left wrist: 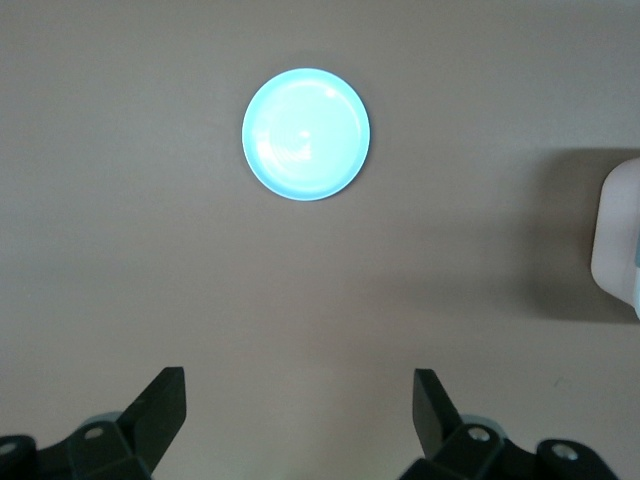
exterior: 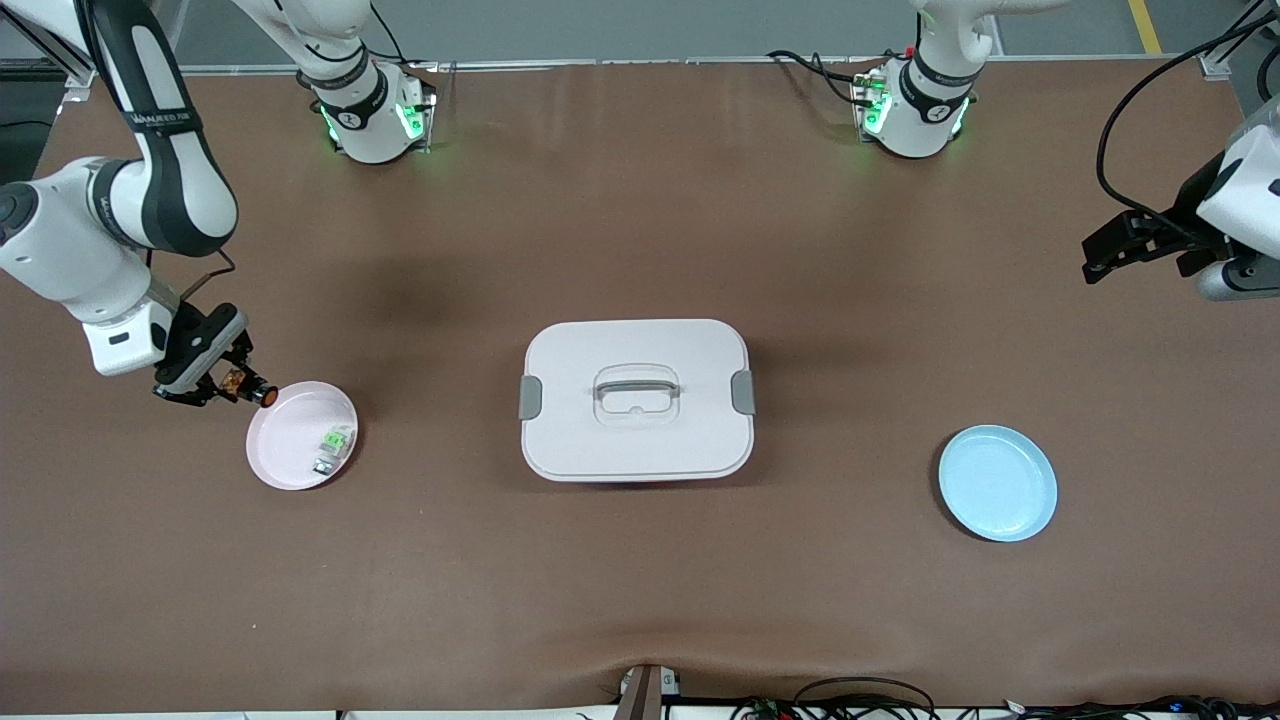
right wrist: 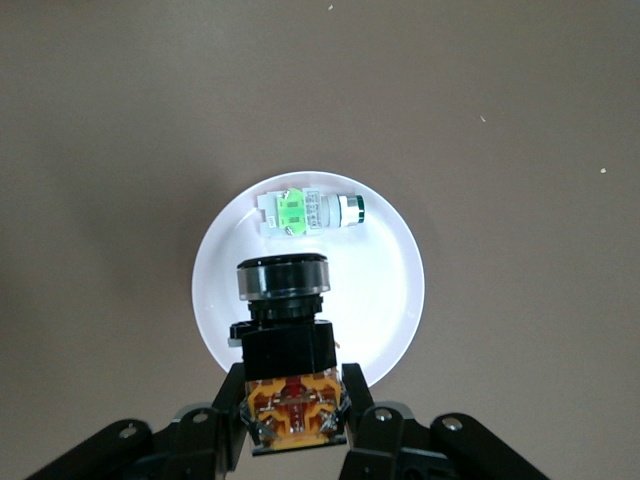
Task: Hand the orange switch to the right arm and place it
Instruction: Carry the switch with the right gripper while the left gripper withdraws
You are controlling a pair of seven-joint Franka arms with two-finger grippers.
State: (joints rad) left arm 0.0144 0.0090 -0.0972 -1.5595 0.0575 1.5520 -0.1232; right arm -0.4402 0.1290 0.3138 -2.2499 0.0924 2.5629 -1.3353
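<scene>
Fingers of the right gripper (exterior: 222,385) pinch the switch (exterior: 250,388) by its orange base, so the black body and round cap stick out ahead, free of the grip. In the right wrist view the switch (right wrist: 285,340) hangs over the pink plate (right wrist: 400,300), its cap pointing toward the green-and-white part (right wrist: 305,211) already lying in that plate. Holding it by the tail end seems sensible: the cap end can come down first and the fingers stay clear of the rim. The handover looks done, with only the placing left, judging by how low and close the switch sits over the plate's edge.

From the front, the right arm (exterior: 150,200) reaches out toward its own end of the worktop (exterior: 640,620), elbow high, wrist tipped down and angled toward the pink plate (exterior: 290,450).

Meanwhile the left gripper (exterior: 1135,240) waits in the air over its own end of the worktop, fingers (left wrist: 160,400) spread wide and holding nothing. The blue plate (exterior: 998,483) lies bare on the worktop near it, nearer the front camera. A lidded white box (exterior: 637,400) sits mid-worktop between the two plates.
</scene>
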